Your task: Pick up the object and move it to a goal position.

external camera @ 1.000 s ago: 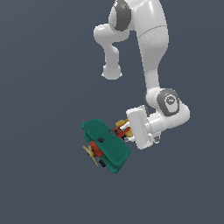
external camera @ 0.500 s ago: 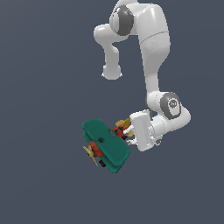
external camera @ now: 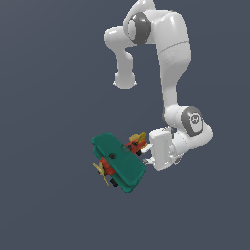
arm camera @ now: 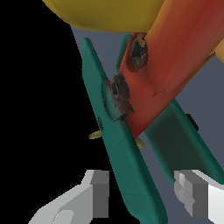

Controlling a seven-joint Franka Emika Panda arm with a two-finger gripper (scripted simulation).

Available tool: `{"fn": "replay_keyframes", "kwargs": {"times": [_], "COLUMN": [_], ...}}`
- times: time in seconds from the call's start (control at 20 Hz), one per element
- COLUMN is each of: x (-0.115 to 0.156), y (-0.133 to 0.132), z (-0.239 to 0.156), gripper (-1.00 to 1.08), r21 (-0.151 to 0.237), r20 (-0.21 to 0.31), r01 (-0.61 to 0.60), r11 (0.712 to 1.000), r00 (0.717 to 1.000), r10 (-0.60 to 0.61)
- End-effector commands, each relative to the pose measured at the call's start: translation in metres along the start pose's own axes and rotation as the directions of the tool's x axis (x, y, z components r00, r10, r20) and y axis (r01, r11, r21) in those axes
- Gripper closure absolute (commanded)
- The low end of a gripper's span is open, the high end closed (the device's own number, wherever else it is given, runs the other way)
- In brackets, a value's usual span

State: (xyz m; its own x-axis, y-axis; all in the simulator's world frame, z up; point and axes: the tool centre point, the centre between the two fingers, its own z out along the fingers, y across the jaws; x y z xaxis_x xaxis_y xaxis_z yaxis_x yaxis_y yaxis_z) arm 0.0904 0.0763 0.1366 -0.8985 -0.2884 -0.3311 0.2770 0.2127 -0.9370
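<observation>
Drawing back toward the exterior view's right, my end effector (external camera: 148,157) moves away from the biplane (external camera: 118,161). Fingers (arm camera: 98,194) spread open, holding nothing, straddling a teal wing.

Item: supporting surface (external camera: 49,195). Plain dark slate-grey ground, uniform in tone, filling the exterior view on every side of the gripper (external camera: 146,157); no edge shows.

Contents: one toy biplane (external camera: 119,162), just ahead of the fingertips. Whether it rests on the ground cannot be told.

Wrist view: grey patches behind the wings.
</observation>
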Motion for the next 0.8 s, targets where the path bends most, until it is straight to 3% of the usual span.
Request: {"fn": "replay_keyframes", "kwargs": {"times": [0.0,0.75], "x": [-0.003,-0.017], "y": [0.002,0.008], "z": [-0.001,-0.003], "gripper": [-0.2,-0.2], "r21": [0.013,0.1], "r20": [0.012,0.047], "r01": [0.026,0.163], "r11": [1.0,0.982], "r00": [1.0,0.985], "r10": [-0.026,-0.168]}}
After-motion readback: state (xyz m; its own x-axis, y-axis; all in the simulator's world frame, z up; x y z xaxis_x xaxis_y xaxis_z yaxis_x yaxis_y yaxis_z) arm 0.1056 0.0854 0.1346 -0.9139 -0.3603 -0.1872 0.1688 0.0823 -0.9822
